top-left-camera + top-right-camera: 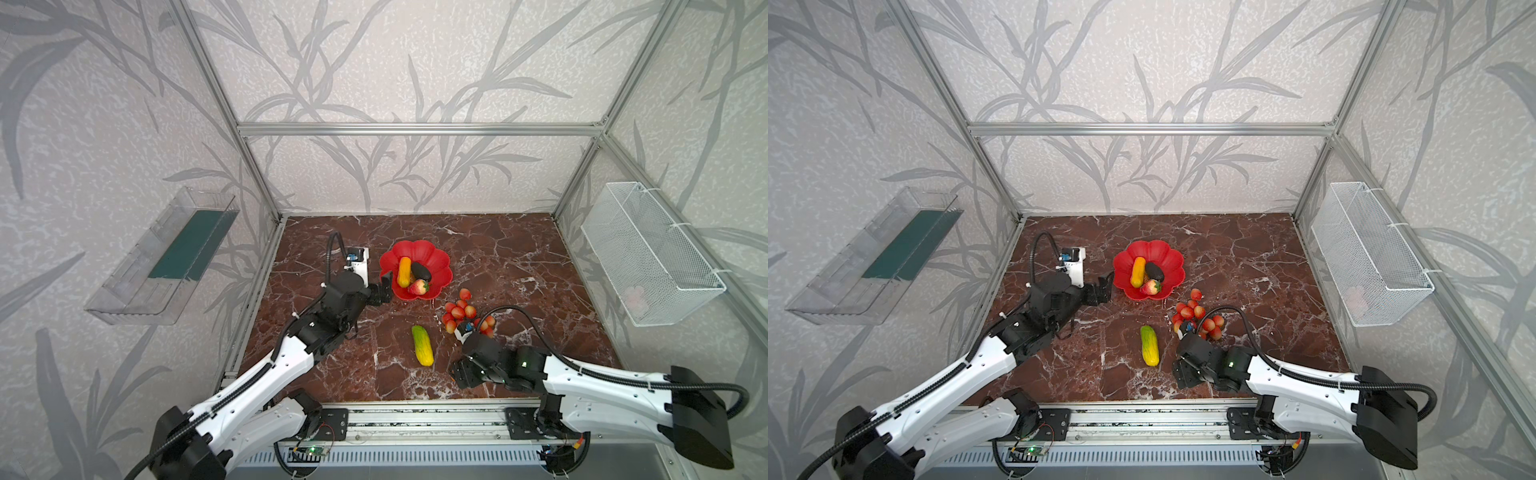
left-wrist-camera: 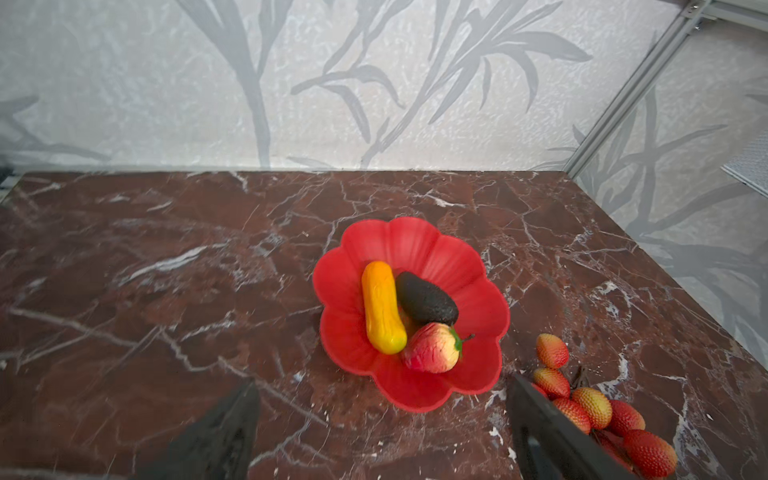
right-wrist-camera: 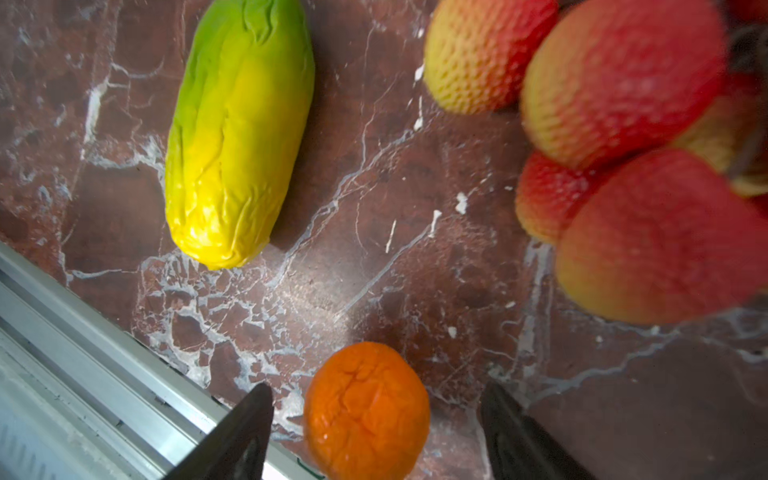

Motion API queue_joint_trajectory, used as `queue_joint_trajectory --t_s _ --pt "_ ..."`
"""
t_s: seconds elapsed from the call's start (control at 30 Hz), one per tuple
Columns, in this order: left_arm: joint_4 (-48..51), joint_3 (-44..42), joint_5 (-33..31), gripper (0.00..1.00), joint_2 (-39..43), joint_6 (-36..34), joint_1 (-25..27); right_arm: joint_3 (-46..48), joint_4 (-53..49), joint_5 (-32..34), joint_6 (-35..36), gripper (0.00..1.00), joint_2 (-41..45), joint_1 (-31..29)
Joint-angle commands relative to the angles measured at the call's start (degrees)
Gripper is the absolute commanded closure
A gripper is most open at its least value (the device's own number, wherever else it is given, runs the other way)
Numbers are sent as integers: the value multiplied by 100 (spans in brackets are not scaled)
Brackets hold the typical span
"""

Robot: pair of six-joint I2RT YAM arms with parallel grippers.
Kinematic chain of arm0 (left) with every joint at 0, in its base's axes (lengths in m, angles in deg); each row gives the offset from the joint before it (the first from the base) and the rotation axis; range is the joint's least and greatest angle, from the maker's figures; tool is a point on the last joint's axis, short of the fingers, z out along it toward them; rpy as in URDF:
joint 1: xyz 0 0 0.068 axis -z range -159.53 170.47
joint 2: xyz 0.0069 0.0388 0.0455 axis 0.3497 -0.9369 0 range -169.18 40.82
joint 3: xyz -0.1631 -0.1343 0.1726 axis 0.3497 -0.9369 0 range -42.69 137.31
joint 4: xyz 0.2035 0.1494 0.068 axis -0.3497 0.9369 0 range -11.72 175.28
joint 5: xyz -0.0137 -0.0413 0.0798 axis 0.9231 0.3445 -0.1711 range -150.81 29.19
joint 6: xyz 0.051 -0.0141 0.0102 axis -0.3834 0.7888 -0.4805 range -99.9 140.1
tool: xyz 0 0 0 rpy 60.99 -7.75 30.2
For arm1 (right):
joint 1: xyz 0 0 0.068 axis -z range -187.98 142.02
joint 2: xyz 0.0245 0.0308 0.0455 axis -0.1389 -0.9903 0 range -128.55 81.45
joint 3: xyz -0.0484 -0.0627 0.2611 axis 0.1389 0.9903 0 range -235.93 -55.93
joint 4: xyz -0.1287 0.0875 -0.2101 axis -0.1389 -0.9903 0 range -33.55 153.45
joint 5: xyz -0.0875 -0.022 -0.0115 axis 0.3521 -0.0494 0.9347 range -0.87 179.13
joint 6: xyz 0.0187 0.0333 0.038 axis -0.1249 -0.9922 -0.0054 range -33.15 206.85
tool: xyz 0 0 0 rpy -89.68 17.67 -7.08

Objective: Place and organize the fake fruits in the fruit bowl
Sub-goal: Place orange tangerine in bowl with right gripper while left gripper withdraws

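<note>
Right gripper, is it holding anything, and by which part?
Nothing is held yet. The right gripper straddles the small orange ball, jaws open with a gap on each side.

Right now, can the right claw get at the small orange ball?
Probably yes. In the right wrist view the small orange ball sits on the table between the fingers of the open right claw, with a gap on each side. The bunch of berries lies off to one side, apart from it.
</note>
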Motion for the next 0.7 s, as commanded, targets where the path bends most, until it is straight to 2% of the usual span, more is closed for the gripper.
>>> queue_joint_trajectory --t_s 0.0,0.2,0.33,0.4,0.53,0.67 --pt "246 -305 -367 7 582 694 -37 32 294 114 -244 25 -229 -79" --pt "638 -867 -602 6 1350 1099 -73 68 492 190 -331 38 -494 -120" --pt "784 -1081 -651 7 1631 1269 -86 50 545 175 -305 52 -606 -128" --pt "827 -1157 -668 6 1710 1322 -97 24 537 190 -314 54 -653 -133" --pt "855 -1267 -660 6 1821 1392 -93 23 564 216 -306 64 -699 -126" --pt "842 -1314 -630 6 1825 1438 -101 -139 426 265 -250 68 -613 -131"
